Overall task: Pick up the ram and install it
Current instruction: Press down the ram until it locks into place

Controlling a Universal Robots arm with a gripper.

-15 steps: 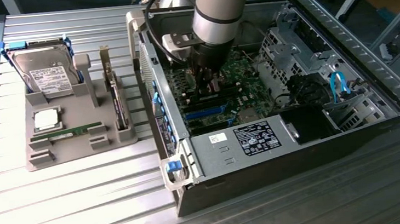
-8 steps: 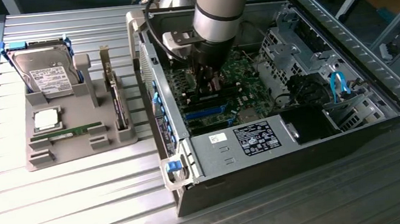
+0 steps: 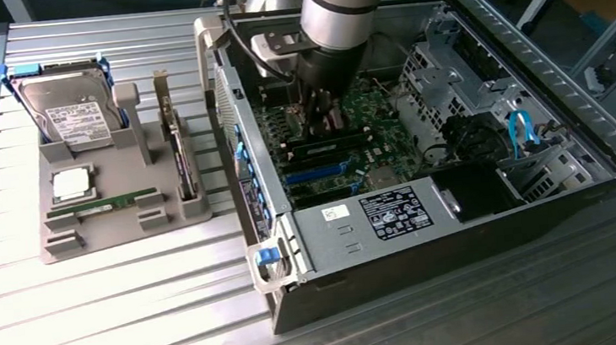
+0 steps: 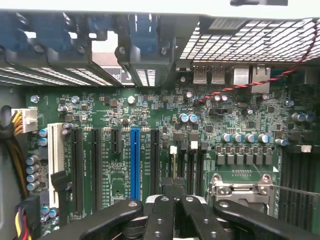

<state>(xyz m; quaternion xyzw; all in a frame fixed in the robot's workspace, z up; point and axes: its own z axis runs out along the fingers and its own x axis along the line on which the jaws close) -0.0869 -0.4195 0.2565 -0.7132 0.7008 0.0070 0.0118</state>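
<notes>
Green motherboard (image 4: 165,125) lettering unreadable beneath black claw (image 4: 174,186), fingers pressed together, pinching nothing visible.

a lab workbench: slatted aluminium table (image 3: 97,328), open computer case (image 3: 425,212), grey parts fixture (image 3: 120,216).

Arm's hand (image 3: 319,110) closed low over motherboard (image 3: 334,149) inside open computer case (image 3: 425,212)

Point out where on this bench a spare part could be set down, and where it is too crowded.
Free: the slatted table in front of the grey holder, and the strip beside the open PC case toward the exterior view's right. Crowded: inside the case, where the arm hangs over the motherboard.
</notes>
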